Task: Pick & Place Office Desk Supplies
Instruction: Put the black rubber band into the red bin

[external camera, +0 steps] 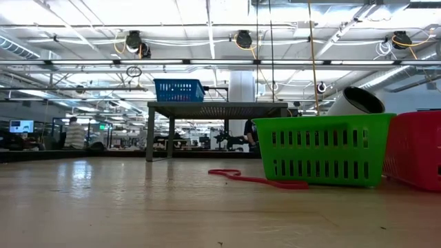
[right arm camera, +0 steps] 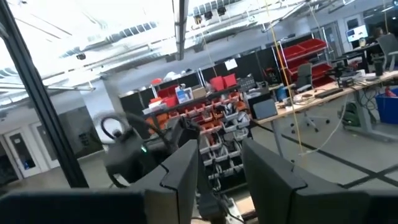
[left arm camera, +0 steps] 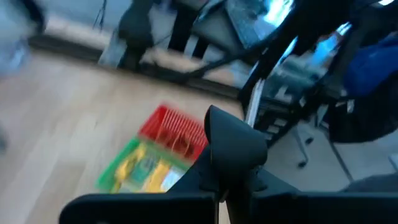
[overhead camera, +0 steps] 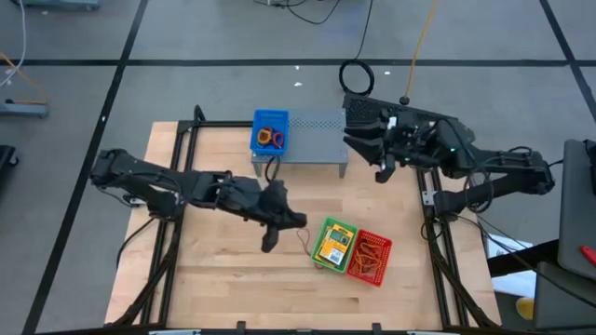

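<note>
In the high view a green basket [overhead camera: 333,244] holds yellow packets with green labels. A red basket [overhead camera: 371,257] beside it holds orange rubber bands. A blue basket [overhead camera: 270,131] with small rings stands on the grey perforated shelf [overhead camera: 317,140]. One red rubber band [external camera: 256,179] lies on the table beside the green basket [external camera: 322,148]. My left gripper [overhead camera: 296,221] hangs shut above the table, left of the green basket, with nothing between its fingers [left arm camera: 231,163]. My right gripper [overhead camera: 358,140] is raised over the shelf's right end, open and empty [right arm camera: 227,174].
The shelf stands along the table's far edge on legs [external camera: 149,134]. A white round device [external camera: 355,102] shows above the green basket's rim in the low view. Black frame rails [overhead camera: 177,186] run along the table's left and right sides. Bare wood lies near the front edge [overhead camera: 279,298].
</note>
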{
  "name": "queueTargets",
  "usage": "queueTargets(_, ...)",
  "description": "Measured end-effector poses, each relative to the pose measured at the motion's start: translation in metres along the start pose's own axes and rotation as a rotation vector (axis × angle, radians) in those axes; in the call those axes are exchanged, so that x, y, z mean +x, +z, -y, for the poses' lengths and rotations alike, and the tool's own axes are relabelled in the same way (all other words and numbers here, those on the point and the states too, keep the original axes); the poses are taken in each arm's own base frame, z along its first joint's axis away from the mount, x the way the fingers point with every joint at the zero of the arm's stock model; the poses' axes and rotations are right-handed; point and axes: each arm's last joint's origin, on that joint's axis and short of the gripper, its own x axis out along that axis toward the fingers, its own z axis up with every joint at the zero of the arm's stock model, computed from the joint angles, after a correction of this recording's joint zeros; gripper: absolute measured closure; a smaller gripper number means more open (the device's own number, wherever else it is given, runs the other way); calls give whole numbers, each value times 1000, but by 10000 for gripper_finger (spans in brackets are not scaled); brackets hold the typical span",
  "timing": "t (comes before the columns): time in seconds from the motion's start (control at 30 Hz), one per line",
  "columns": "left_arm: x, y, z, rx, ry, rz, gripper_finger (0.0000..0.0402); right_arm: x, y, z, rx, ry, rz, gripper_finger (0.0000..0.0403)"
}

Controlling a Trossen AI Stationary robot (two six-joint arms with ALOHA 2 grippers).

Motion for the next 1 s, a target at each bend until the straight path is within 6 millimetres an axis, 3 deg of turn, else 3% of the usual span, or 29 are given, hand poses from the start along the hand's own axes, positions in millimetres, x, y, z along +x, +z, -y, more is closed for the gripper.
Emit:
queueTargets(0.1,14,8,6,78,-32,20,399,-9,6,0,-14,-3,-5,282)
queueTargets(0.3,62,21,15,143,-92,34,399,-24,13,-1,-18,-8,-18,282)
queueTargets(0.5,123,12,13,168,-158,-43,399,-36,18,0,-21,-14,-41,282)
queueTargets(0.8,188,9,9,162,-253,-64,399,-41,16,1,-32,-29,-88,282)
queueTargets(1.0,224,-17,-6,101,-255,-139,399,-46,20,0,-58,-22,-69,282)
